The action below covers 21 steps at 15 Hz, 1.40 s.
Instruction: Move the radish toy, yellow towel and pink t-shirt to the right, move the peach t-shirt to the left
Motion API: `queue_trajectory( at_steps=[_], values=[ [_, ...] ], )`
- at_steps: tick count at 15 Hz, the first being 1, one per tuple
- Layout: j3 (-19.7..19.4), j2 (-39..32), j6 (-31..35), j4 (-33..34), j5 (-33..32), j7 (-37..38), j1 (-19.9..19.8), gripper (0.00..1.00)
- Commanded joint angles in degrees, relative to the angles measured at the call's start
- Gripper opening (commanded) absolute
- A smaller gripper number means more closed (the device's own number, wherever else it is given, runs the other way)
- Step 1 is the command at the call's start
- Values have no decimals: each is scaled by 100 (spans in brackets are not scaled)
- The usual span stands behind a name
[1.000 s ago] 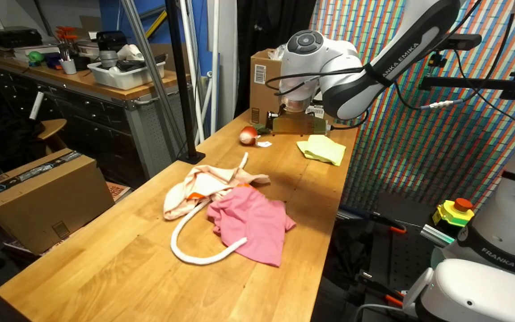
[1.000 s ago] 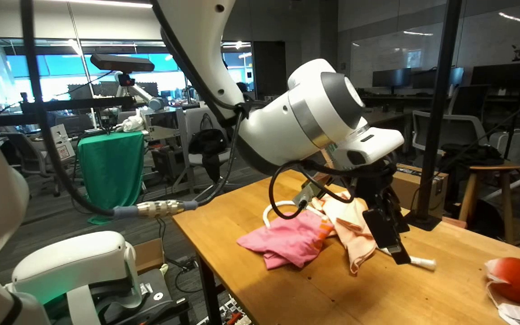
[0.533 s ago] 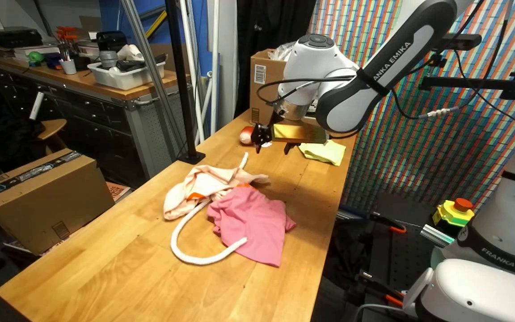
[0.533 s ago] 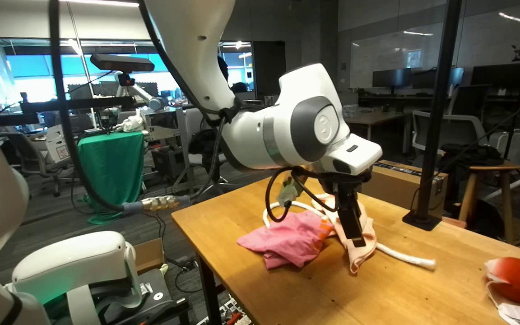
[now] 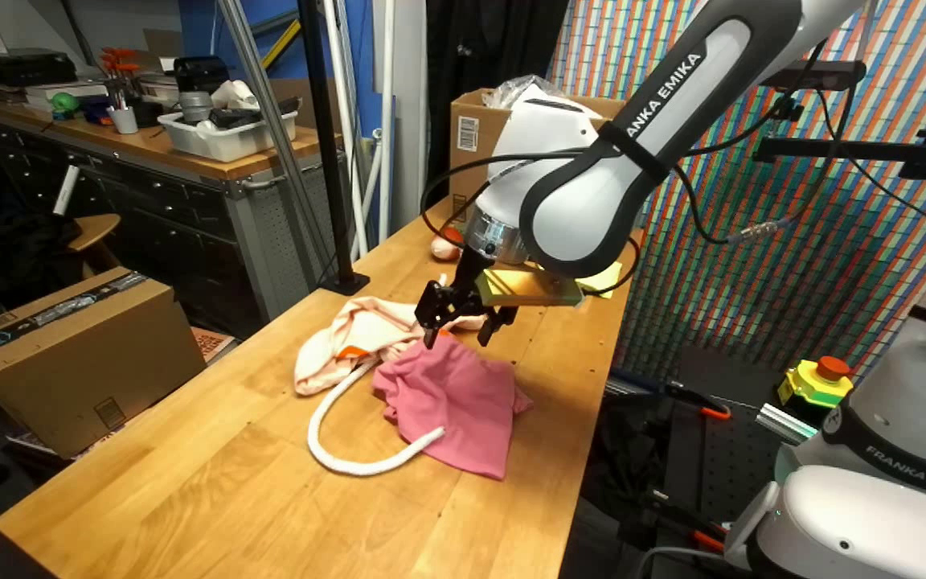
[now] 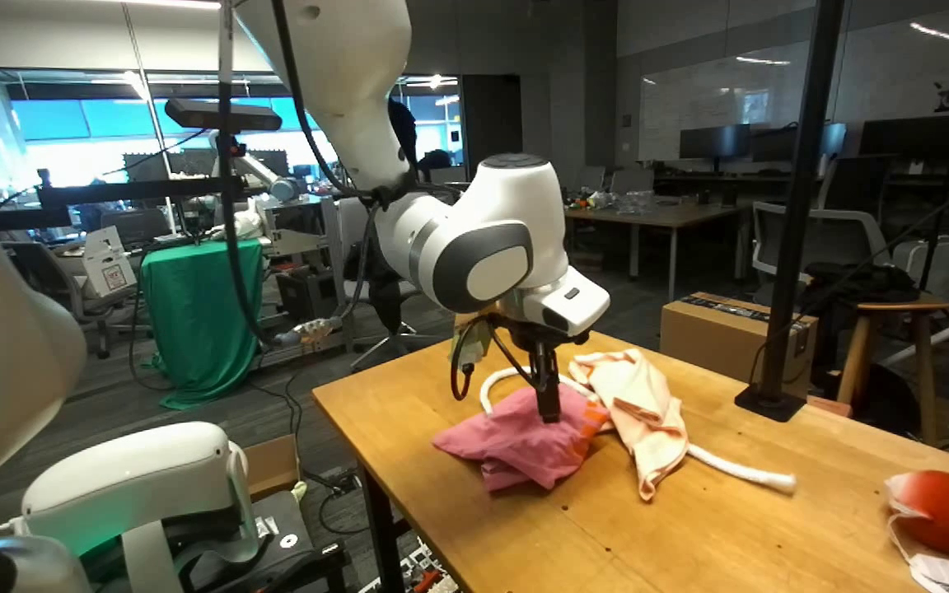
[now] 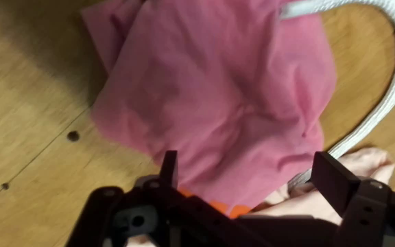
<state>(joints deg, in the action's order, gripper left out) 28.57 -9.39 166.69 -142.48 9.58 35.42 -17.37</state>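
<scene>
With jaws wide apart, best shift toward wrist-view twelve o'clock, pinching only the rumpled rose-pink fabric t-shirt point(image 7: 214, 96), clear of the pale-peach fabric t-shirt point(image 7: 305, 205) at four o'clock.

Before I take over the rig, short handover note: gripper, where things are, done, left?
Gripper: open, holding nothing, over the pink t-shirt; contact unclear.
Where: the pink t-shirt and peach t-shirt lie crumpled against each other, one end of the white cord on the pink t-shirt. The radish toy and yellow towel lie apart from them, toward the robot's right end of the table.
Done, by the look of it: radish toy and yellow towel, if right means the robot's right.
Left, likely: pink t-shirt to the right, peach t-shirt to the left, minding the white cord.
</scene>
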Motion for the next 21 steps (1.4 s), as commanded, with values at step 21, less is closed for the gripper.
queue_trajectory(
  at_steps=[21],
  values=[
    [-2111,-86,-3762,1205,1428,-4146,1530,100]
  ],
)
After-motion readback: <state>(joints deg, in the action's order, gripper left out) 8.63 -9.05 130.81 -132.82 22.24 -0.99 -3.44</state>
